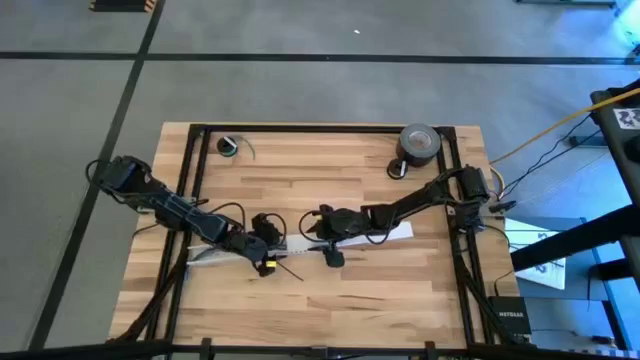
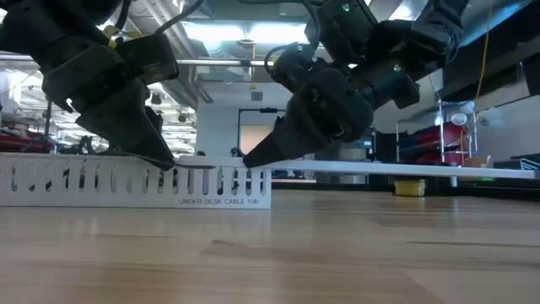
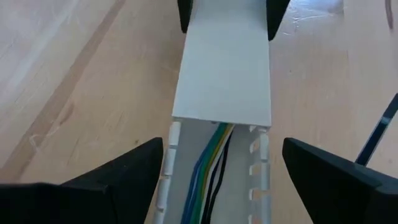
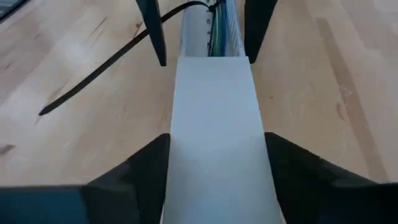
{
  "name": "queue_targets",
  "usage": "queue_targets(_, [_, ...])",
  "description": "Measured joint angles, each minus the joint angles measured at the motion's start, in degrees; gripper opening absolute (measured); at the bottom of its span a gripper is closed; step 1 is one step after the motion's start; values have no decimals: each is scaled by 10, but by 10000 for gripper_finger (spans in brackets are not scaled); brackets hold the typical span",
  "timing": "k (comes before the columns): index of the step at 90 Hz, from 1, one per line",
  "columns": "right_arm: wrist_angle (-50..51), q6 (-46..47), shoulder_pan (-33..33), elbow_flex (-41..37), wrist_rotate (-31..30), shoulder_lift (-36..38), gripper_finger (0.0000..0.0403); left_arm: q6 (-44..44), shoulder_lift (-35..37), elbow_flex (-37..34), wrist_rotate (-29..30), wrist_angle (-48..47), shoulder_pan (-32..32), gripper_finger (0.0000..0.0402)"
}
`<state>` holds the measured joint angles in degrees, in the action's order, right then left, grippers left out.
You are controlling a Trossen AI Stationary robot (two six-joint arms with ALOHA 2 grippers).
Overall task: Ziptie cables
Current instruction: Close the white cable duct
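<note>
The right gripper is straddling the white cover and the left (image 3: pixel 217 180) one the white slotted tray (image 3: pixel 214 186) with fingers wide; cables (image 3: pixel 208 168) are lying inside, ziptie (image 4: pixel 93 68) with them.

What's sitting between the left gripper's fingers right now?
In the left wrist view, the slotted white cable tray runs between the left gripper fingers, with the cables lying inside it and a white cover just ahead.

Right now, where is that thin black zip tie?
In the high view the ziptie is at the cables in the white cable channel, its tail sticking out over the side above the wooden table, between the left end effector and right end effector.
</note>
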<state>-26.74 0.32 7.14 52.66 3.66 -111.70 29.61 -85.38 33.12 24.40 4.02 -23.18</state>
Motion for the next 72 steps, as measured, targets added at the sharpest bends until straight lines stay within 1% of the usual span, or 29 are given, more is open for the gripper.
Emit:
queue_targets(12, [0,0,0,0,0,0,211,0,0,0,0,0,0,315])
queue_targets(17, [1,0,0,0,0,0,219,0,0,0,0,0,0,309])
queue_targets(27, [2,7,0,0,0,0,231,0,0,0,1,-1,0,280])
queue_targets(35, [2,7,0,0,0,0,225,-1,0,0,1,-2,0,251])
queue_targets(40, [2,8,0,0,0,0,219,-1,0,0,1,-2,0,240])
queue_targets(59, [-4,22,0,13,17,-15,216,-1,0,0,0,-4,0,235])
queue_targets(72, [30,23,0,41,17,-17,215,-3,0,0,-1,-6,-1,235])
